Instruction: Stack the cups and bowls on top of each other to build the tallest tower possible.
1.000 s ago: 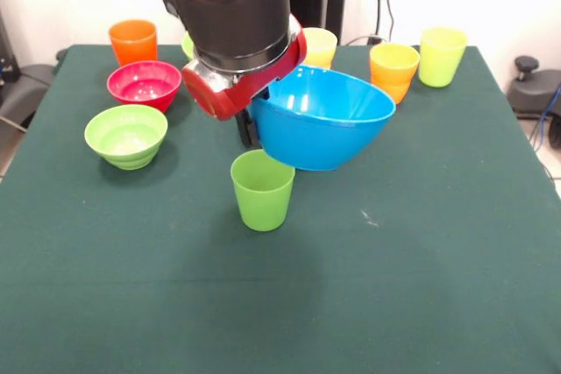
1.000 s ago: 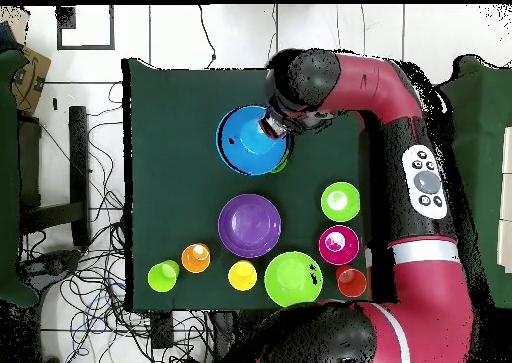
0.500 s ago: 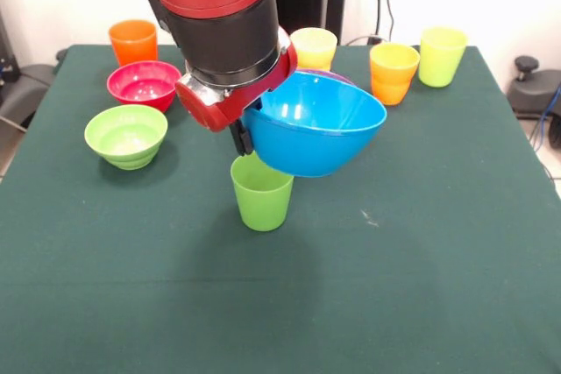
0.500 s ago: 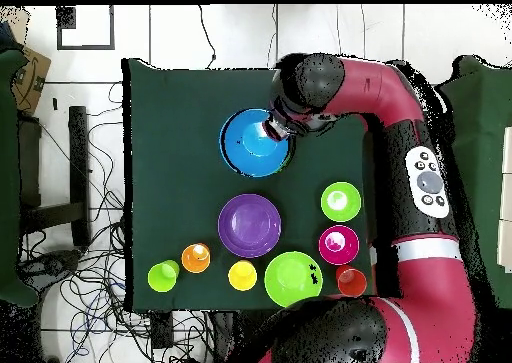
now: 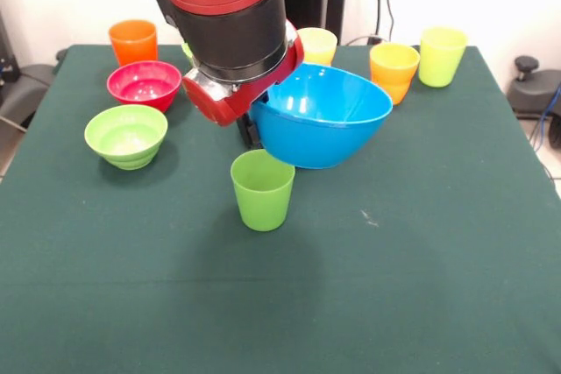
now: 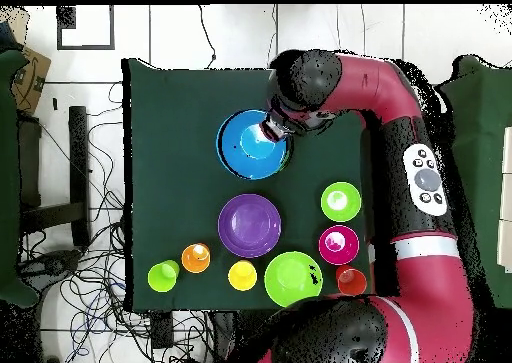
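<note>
My gripper [image 5: 253, 131] is shut on the left rim of the large blue bowl [image 5: 326, 120], which hangs tilted above the table. A green cup [image 5: 262, 188] stands upright just below and in front of the bowl's lower edge, apart from it. From above, the blue bowl [image 6: 250, 145] sits under the gripper [image 6: 270, 130] and hides the green cup. The wide purple bowl [image 6: 249, 225] lies flat at mid-table. No tower of stacked pieces shows.
A small lime bowl [image 5: 127, 134], a red bowl [image 5: 145, 83] and an orange cup [image 5: 132, 41] stand at the left. Pale yellow [image 5: 317, 45], orange-yellow [image 5: 394, 71] and yellow-green [image 5: 441, 54] cups line the back right. A large lime bowl [image 6: 293, 278] sits near the base.
Half a second ago the blue bowl hung at about the same height, right over the green cup. It now sits in about the same place, still gripped.
</note>
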{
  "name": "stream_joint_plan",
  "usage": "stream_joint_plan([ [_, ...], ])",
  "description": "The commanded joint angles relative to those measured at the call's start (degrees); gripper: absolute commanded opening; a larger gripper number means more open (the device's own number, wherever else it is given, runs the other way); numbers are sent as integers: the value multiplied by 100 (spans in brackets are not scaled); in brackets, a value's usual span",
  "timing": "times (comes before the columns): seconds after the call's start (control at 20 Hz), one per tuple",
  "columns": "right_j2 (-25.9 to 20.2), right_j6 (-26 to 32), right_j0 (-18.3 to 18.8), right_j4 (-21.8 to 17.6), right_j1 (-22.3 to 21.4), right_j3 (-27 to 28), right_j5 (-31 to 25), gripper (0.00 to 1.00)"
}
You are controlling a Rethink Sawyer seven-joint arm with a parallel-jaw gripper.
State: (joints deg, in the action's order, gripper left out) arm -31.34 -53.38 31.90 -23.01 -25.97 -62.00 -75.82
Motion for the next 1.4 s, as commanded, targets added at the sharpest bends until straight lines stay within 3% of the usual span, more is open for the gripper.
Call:
stream_joint_plan([
  [0.05,-406,2062,81,-469,-24,117,-386,0],
  [0.95,-641,2571,366,-803,340,494,-478,0],
  [1.4,-643,2563,428,-767,447,436,-362,0],
])
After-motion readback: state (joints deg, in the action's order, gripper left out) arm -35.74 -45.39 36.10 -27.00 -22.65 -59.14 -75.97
